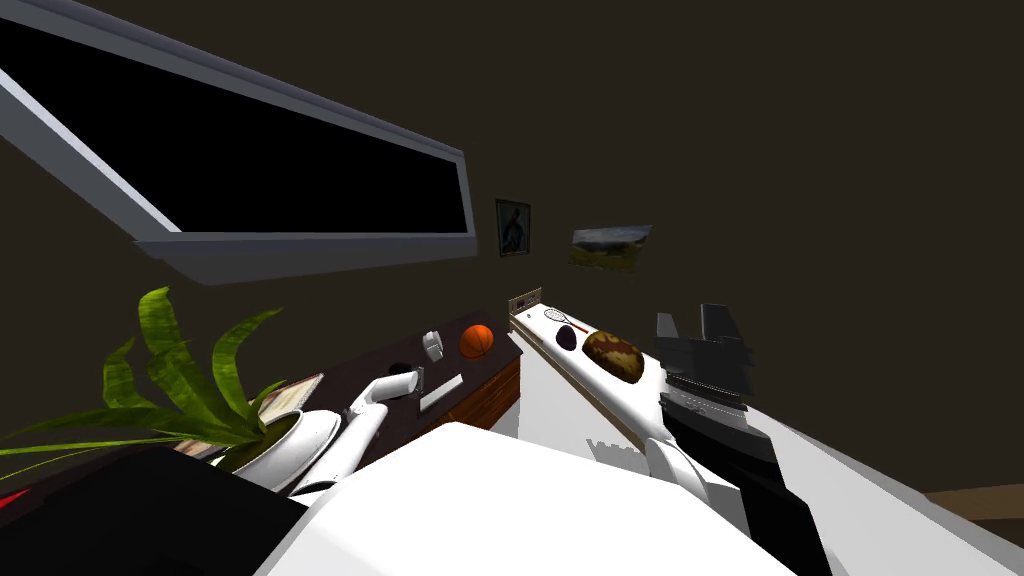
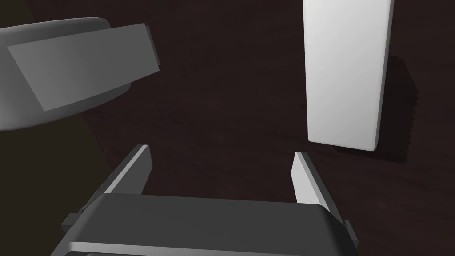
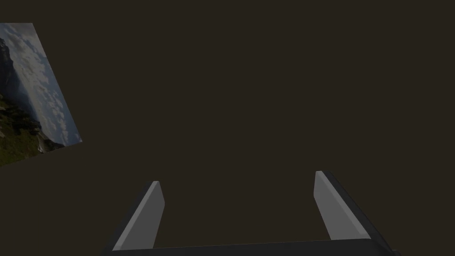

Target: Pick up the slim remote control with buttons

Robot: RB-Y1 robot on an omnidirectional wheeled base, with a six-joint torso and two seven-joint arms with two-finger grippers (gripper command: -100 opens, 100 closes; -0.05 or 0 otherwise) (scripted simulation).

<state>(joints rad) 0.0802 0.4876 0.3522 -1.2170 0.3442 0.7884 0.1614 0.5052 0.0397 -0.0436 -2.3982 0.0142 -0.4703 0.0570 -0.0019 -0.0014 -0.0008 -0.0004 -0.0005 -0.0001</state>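
The slim remote (image 2: pixel 345 75) is drawn as a plain white slab lying flat on a dark tabletop (image 2: pixel 222 102); no buttons show on it. My left gripper (image 2: pixel 221 156) hovers over the table, open, with nothing between its fingers. The remote's near end lies just beyond and outside one fingertip (image 2: pixel 302 162), apart from it. In the head view the remote (image 1: pixel 441 392) lies beside my left gripper (image 1: pixel 418 380) near the table's edge. My right gripper (image 1: pixel 692 325) is raised on the right, open and empty (image 3: pixel 237 186), facing a wall.
A grey rounded object (image 2: pixel 66 71) sits on the table beyond the other finger. An orange ball (image 1: pixel 477 341), a small grey thing (image 1: pixel 432 345) and a potted plant (image 1: pixel 200 400) share the dark table (image 1: pixel 370 372). A long white surface (image 1: pixel 600 385) carries a racket and round objects.
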